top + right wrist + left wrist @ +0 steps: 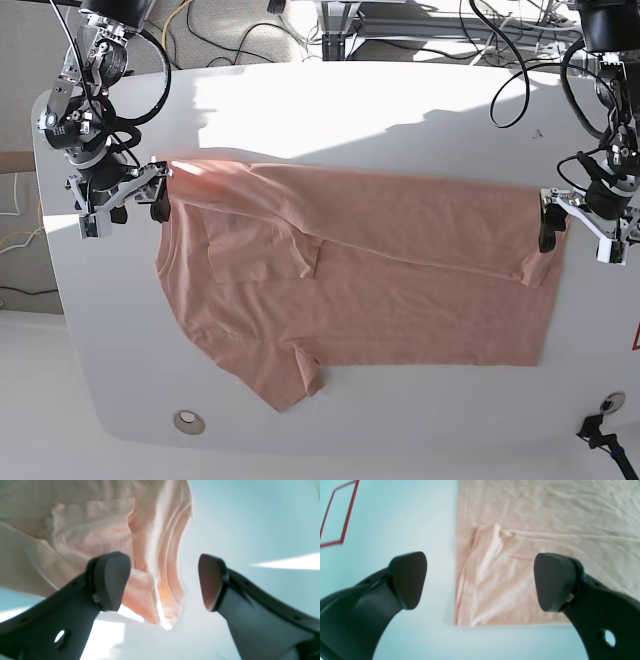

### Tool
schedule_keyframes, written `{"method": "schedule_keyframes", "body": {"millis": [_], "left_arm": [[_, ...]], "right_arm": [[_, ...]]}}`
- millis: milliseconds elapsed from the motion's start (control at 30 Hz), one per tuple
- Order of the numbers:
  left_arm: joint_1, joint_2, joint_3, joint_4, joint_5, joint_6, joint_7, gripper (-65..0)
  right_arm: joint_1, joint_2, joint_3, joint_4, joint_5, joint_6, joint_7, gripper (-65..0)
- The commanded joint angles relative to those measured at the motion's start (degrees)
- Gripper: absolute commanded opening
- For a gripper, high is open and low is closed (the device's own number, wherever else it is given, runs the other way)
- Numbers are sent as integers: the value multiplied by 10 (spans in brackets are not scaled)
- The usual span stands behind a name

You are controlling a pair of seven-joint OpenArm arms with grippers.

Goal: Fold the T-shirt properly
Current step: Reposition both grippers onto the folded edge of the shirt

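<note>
Lengthwise fold apparently just laid: far edge of T-shirt (pixel 360 280) doubled over toward the middle, garment spread flat on white table (pixel 330 120), one sleeve poking out at the near edge. Left gripper (pixel 548 232) at the shirt's hem-end corner, jaws wide apart, holding nothing. Right gripper (pixel 158 196) at the shirt's collar-end corner, jaws also spread, bunched cloth between them but apparently not pinched. Next, probably: lowering to the shirt, then regrasping its far edge for the second fold
</note>
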Motion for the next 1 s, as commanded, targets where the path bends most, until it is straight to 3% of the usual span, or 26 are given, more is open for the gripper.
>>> {"method": "schedule_keyframes", "body": {"millis": [0,67,200,333,533,733,800,900,967], "left_arm": [[5,-10,-19,16,-5,-33,-16,0],[26,-5,-42,25,-5,-55,-16,0],[51,9,-72,34,-4,-68,-15,0],[63,10,-75,32,-4,-70,-15,0],[63,10,-75,31,-4,-71,-13,0],[61,10,-76,-15,-7,-71,-13,0],[60,10,-75,-37,-7,-71,-15,0],[34,10,-75,-71,-6,-72,-15,0],[22,10,-73,-94,-5,-72,-15,0]], "right_arm": [[-5,4,6,9,-28,23,17,-216],[-22,2,4,6,-61,30,37,-215],[-45,-15,4,-15,-84,42,73,-215],[-46,-18,6,-56,-85,61,78,-215],[-44,-18,3,-130,-85,66,137,-215],[-43,-18,3,-173,-85,99,159,-230],[-45,-19,3,-173,-85,102,159,-313],[-45,-19,3,-174,-85,102,159,-526],[-45,-19,3,-174,-85,102,159,-632]]}}
